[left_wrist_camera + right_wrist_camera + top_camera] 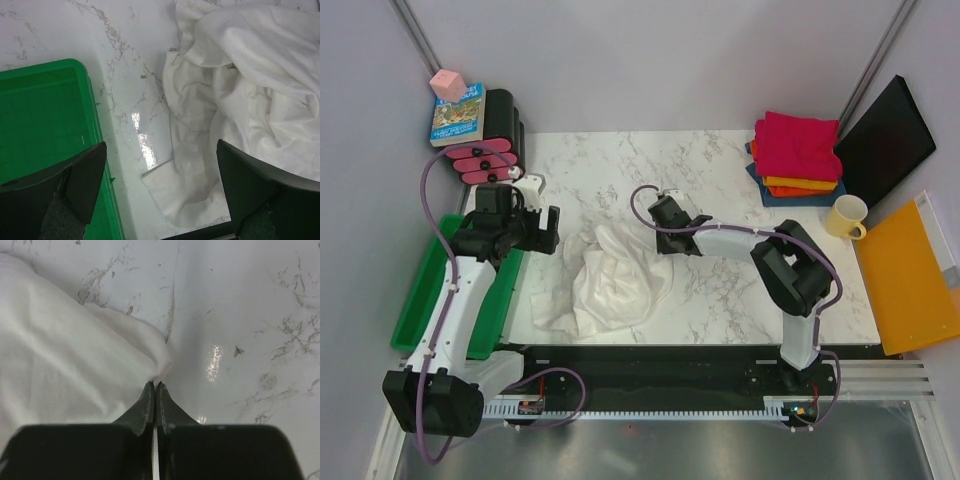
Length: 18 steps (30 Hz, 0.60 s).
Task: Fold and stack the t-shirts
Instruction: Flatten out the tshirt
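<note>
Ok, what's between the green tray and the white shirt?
Only bare marble table. The left wrist view shows it best: a strip of it separates the green tray from the white shirt.

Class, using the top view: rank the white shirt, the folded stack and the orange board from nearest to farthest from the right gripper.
1. white shirt, table centre, touching the right gripper.
2. folded stack, far right corner.
3. orange board, beyond the table's right edge.
</note>
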Motion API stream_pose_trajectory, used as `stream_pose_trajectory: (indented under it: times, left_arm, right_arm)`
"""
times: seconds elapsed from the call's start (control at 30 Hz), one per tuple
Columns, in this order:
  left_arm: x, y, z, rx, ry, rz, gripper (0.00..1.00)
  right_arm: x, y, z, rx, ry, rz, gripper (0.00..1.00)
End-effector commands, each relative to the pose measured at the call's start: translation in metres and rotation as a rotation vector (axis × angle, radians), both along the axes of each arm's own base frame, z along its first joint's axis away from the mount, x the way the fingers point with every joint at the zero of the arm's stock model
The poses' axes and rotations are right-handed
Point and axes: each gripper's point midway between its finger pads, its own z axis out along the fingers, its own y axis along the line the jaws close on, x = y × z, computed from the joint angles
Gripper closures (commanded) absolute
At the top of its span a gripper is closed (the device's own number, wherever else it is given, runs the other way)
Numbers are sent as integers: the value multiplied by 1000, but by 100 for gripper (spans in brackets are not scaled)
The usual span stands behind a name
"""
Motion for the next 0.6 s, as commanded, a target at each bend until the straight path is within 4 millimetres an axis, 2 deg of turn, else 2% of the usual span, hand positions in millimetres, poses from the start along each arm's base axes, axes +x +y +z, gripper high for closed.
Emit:
stream_pose_trajectory:
  times: [0.0,0.1,0.17,0.23,0.27,0.3,0.4,0.57]
  left_arm:
    - [-2,0,-4,-24,6,25,3]
    - [-2,3,-16,-11,41,30,4]
    - [-2,1,-29,-10,89,20,4]
    - [-2,1,-46,-4,156,19,4]
    - [-3,2,-51,1,180,16,5]
    - [-2,1,-56,1,199,9,5]
    - [-3,-7,-70,-27,262,-25,9]
    - [-5,-20,-97,-55,377,-94,18]
  right_arm:
    - [-3,-10,13,27,-15,-40,100]
    - [3,-24,42,24,-92,-93,100]
    - [11,-45,71,23,-164,-166,100]
    - [14,-64,86,24,-202,-218,100]
    - [14,-72,103,43,-238,-242,100]
    - [17,-83,109,43,-252,-268,100]
    - [16,-102,115,30,-261,-291,100]
    - [7,-108,101,-3,-225,-297,100]
